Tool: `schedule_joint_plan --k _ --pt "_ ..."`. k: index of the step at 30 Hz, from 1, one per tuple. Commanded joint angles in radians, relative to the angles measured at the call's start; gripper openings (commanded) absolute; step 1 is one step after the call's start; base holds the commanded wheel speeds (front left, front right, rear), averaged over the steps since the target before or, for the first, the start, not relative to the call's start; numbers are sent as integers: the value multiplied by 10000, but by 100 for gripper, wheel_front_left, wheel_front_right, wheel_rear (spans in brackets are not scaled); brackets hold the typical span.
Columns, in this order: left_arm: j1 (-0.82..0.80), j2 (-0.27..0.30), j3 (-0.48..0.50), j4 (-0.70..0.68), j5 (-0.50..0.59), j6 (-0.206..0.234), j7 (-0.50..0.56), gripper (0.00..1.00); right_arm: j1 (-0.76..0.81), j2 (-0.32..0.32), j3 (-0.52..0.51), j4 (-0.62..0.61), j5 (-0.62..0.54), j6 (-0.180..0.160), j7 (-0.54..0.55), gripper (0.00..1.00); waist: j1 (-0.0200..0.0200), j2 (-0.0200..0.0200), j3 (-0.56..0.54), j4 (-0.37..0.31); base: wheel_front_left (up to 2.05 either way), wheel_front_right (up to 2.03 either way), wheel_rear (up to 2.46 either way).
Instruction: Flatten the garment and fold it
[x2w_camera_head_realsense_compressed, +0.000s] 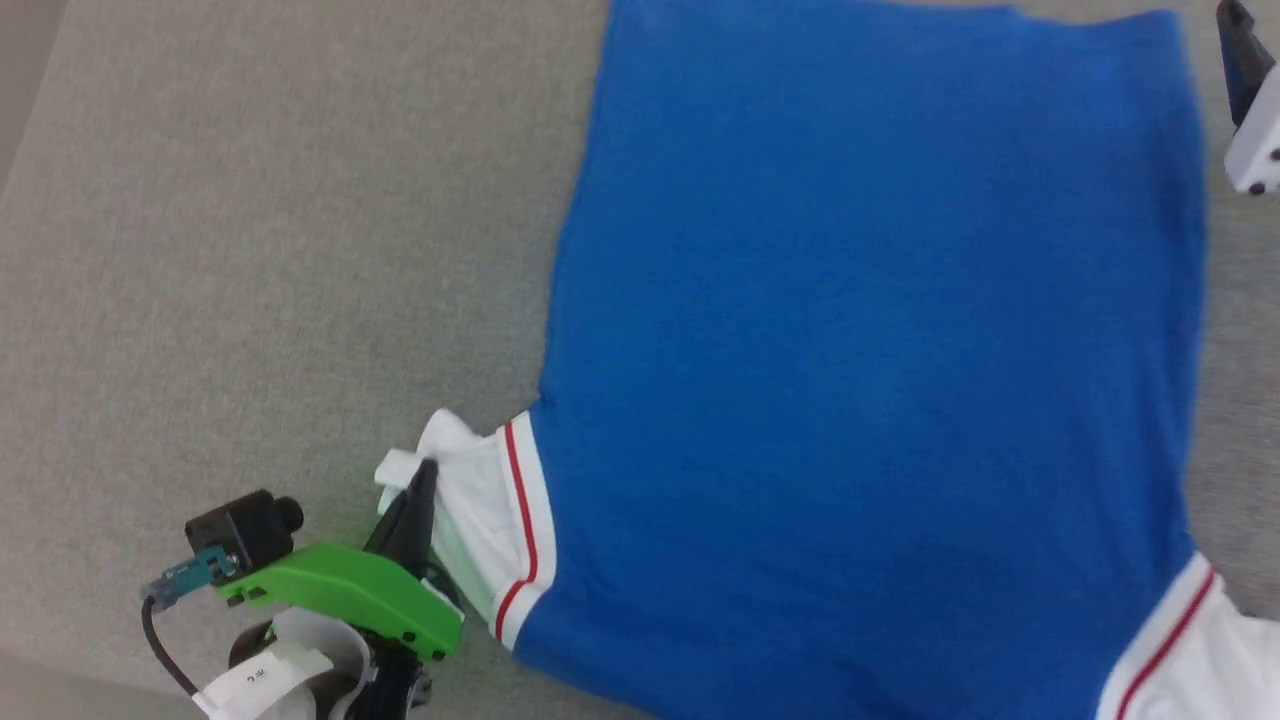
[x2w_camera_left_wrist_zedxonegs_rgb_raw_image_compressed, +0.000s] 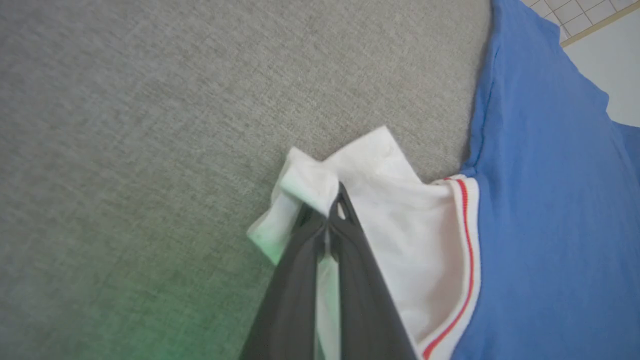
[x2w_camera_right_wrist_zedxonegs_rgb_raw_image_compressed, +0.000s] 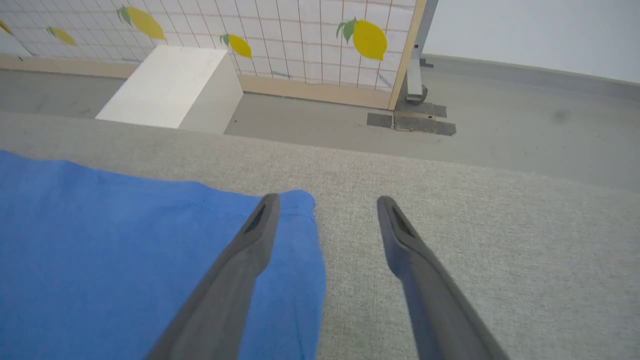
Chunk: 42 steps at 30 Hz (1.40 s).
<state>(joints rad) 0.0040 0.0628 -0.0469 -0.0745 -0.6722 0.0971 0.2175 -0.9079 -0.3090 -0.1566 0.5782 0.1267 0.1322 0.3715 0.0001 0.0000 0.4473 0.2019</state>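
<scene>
The garment (x2w_camera_head_realsense_compressed: 870, 350) is a royal-blue jersey T-shirt with white, red-striped sleeves, lying spread on a grey fabric surface. Its left white sleeve (x2w_camera_head_realsense_compressed: 480, 510) is bunched at the lower left. My left gripper (x2w_camera_head_realsense_compressed: 425, 475) is shut on the edge of that sleeve (x2w_camera_left_wrist_zedxonegs_rgb_raw_image_compressed: 380, 220), the fabric pinched between the dark fingers (x2w_camera_left_wrist_zedxonegs_rgb_raw_image_compressed: 305, 280). My right gripper (x2w_camera_right_wrist_zedxonegs_rgb_raw_image_compressed: 325, 202) stands open above the garment's far right hem corner (x2w_camera_right_wrist_zedxonegs_rgb_raw_image_compressed: 295, 210), one finger over the blue cloth, the other over bare grey surface. In the head view that gripper's dark finger (x2w_camera_head_realsense_compressed: 1240, 55) shows at the top right edge.
The grey fabric surface (x2w_camera_head_realsense_compressed: 250, 250) stretches wide to the left of the garment. Beyond its far edge lie a grey floor, a white box (x2w_camera_right_wrist_zedxonegs_rgb_raw_image_compressed: 170, 87) and a tiled screen with lemon prints (x2w_camera_right_wrist_zedxonegs_rgb_raw_image_compressed: 300, 35).
</scene>
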Motion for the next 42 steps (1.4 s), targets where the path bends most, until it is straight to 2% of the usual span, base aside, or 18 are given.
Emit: schedule_joint_plan --k 1,8,9,10,11,12,14,21,23,27,30,34,38,42 --pt "-209 -52 -90 205 -166 -53 -74 0 -383 -112 110 236 -171 -15 648 100 -1 0 1089 818 0 0 0" --pt "-411 -82 -325 594 -341 -102 -369 0 -910 -115 -195 536 -960 -15 2933 100 -1 0 1246 903 0 0 0" --pt "-418 -83 -336 645 -356 -98 -400 0 -878 -47 -298 507 -1080 -15 3198 49 -1 0 1200 882 0 0 0" --pt "-413 -84 -340 682 -361 -90 -421 0 -839 25 -404 457 -1148 -15 3361 30 -1 0 1162 860 0 0 0" --pt "-404 -85 -345 729 -357 -79 -439 0 -769 120 -554 359 -1232 -15 3448 3 -1 0 1089 830 0 0 0" --pt "-398 -82 -347 760 -349 -70 -452 0 -691 189 -641 233 -1310 -15 3389 0 -1 0 1024 803 0 0 0" --pt "-388 -69 -341 809 -333 -56 -486 0 -457 340 -859 -208 -1414 -15 2690 0 -1 0 862 745 0 0 0" --pt "-95 109 -207 835 -329 40 -490 0 1359 1201 -1406 -1369 -1158 -15 -1604 0 -1 0 -211 287 0 0 0" --pt "83 191 -147 788 -327 107 -442 0 2045 1424 -1596 -1512 -1035 -15 -2413 0 -1 0 -653 116 0 0 0" --pt "560 366 -27 615 -311 291 -290 0 3505 1828 -2095 -1925 -888 -15 -3336 0 -1 0 -1580 -288 0 0 0" --pt "933 498 45 403 -301 434 -130 0 4601 2065 -2507 -2395 -831 -15 -3397 0 -1 0 -2152 -580 0 0 0" --pt "1416 678 166 26 -292 660 110 0 6126 2331 -3075 -3174 -921 -15 -2660 0 -1 0 -2731 -999 0 0 0" --pt "1716 788 216 -288 -289 819 307 0 7379 2511 -3572 -3882 -923 -15 -1319 0 -1 0 -3013 -1319 0 0 0" --pt "1855 815 191 -468 -291 901 418 0 8335 2576 -3955 -4332 -844 -15 548 0 -1 0 -3167 -1529 0 0 0"
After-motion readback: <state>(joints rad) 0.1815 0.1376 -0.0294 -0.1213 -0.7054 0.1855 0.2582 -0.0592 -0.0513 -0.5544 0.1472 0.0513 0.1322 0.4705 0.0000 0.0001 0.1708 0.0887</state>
